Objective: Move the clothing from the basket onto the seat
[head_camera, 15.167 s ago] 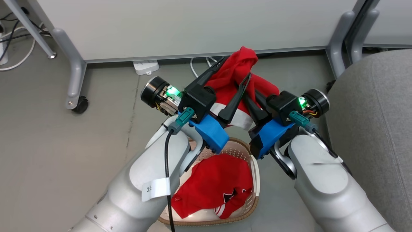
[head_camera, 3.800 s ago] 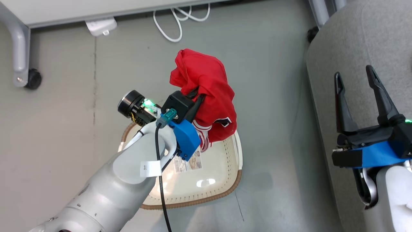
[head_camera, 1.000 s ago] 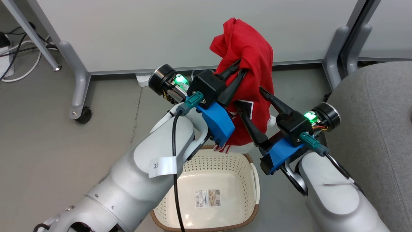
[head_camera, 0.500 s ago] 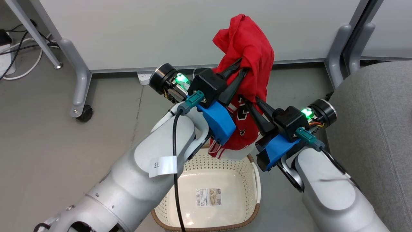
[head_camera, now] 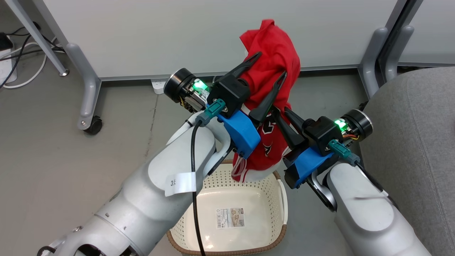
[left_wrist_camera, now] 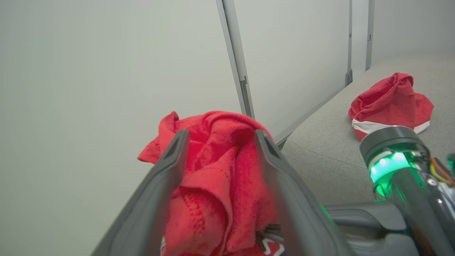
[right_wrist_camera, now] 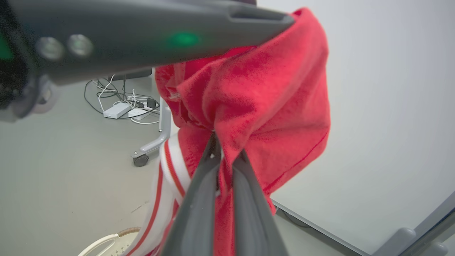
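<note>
Starting with your right gripper (head_camera: 279,111), you have its two fingers clenched on a fold of the red garment (head_camera: 273,42). In the right wrist view the cloth is wedged between the tips and drapes down on either side of them. Your left gripper (head_camera: 271,64) stands released. Its fingers are spread, one on each side of the bunched top of the same garment, and the fabric sits loosely in the gap.

In the head view the left gripper points toward one o'clock and the right toward eleven o'clock, so the two meet at the cloth. The right tips are just at five o'clock of the left's.

The garment hangs in the air with its crumpled top at twelve o'clock of both grippers. Its white-striped hem and black-and-white lettering hang toward six o'clock between your two wrists. You cannot tell whether the hem touches anything below.

At six o'clock of the hem the basket (head_camera: 282,199) sits on the grey floor (head_camera: 71,170), with a paper label (head_camera: 229,218) on its bottom. The seat (head_camera: 419,124) lies at three o'clock of the grippers, apart from both. In the left wrist view a second red garment (left_wrist_camera: 389,99) with a white band rests on that seat at two o'clock. A white panel (head_camera: 177,35) on grey legs runs across twelve o'clock.
</note>
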Robot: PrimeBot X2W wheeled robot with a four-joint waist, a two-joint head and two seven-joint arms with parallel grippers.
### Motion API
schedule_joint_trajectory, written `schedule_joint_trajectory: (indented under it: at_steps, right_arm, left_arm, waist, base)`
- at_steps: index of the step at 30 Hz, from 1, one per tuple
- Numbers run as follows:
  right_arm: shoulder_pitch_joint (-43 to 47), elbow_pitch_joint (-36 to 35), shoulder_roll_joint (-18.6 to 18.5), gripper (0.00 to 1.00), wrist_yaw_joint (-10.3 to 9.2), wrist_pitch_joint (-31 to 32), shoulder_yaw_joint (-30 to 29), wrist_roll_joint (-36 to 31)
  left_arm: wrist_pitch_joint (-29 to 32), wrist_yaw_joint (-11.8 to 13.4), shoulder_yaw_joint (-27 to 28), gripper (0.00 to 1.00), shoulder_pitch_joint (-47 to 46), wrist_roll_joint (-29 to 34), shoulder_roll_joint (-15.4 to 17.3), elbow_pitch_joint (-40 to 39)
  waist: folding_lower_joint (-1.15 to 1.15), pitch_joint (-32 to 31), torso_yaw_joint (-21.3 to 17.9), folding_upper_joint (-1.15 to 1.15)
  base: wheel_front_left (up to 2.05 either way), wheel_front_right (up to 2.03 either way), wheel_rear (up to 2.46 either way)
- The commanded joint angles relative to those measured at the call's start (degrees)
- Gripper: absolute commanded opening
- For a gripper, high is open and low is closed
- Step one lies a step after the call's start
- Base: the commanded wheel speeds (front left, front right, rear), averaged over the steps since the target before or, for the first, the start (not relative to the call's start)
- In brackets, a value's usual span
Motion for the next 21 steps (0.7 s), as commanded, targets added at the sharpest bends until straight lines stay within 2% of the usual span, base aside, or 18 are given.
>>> schedule_joint_trajectory:
  at_steps: [1, 11, 21]
  right_arm:
    - [0.33, 0.05, -0.2, 0.0, 0.01, -0.19, -0.11, 0.19]
    - [1.14, -0.27, -0.24, 0.0, 0.01, -0.19, -0.82, 0.72]
    - [1.93, -2.11, -0.77, 0.0, 0.01, -0.19, -5.78, 1.02]
  left_arm:
    - [-0.29, 0.33, 0.34, 1.0, -0.18, 0.37, -0.06, -0.1]
    - [-0.29, 0.16, 0.93, 1.0, 0.61, 1.08, -0.06, -0.22]
    - [-0.28, -0.06, 0.86, 1.0, 1.51, 2.04, -0.01, -0.43]
  waist:
    - [0.0, -0.03, -0.03, 0.0]
    - [0.0, 0.14, -0.65, 0.0]
    - [0.0, 1.54, -3.39, 0.0]
  base:
    - [0.0, 0.0, 0.0]
    - [0.0, 0.0, 0.0]
    - [0.0, 0.0, 0.0]
